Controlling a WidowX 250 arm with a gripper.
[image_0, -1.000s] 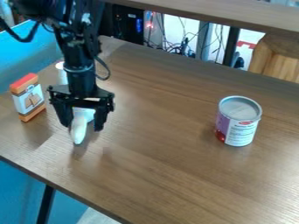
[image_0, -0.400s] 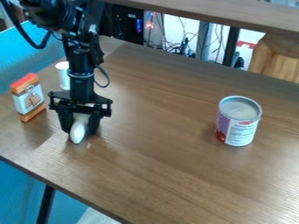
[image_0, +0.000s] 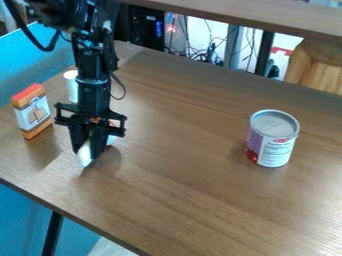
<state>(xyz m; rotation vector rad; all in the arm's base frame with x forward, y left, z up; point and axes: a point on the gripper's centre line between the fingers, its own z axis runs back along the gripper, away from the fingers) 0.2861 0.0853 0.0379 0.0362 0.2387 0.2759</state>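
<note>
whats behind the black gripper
A white rounded tip pokes out low at the gripper, and a small pale patch shows past its side. The gripper covers whatever lies between, so I can't tell if they join.

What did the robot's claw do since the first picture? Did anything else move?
The gripper was wide open around the white thing before. Now its fingers have come together and seem to have closed on it. The arm shifted a tiny bit too. The can and the orange and white box stayed right where they were.
</note>
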